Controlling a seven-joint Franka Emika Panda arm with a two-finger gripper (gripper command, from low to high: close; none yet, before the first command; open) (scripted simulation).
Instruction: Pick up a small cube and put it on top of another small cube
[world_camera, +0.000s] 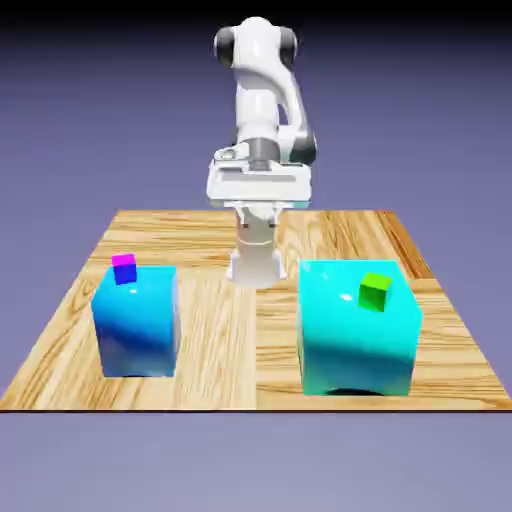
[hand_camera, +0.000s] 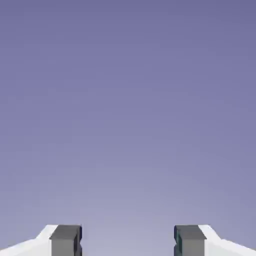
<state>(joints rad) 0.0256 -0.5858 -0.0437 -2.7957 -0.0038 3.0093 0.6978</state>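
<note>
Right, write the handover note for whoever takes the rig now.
Gripper: open, nothing between the fingertips, up away from the cubes.
Tiny magenta-topped cube with blue sides: at the big glossy blue block, exterior view's left.
Tiny bright green cube: at the big cyan block, exterior view's right.
Done: no stacking.
Left: pick up the magenta-topped cube, set it on the green one.

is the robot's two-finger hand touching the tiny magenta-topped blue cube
Apart: the exterior view shows wooden table between the white two-finger hand and the tiny magenta-topped cube.
</note>
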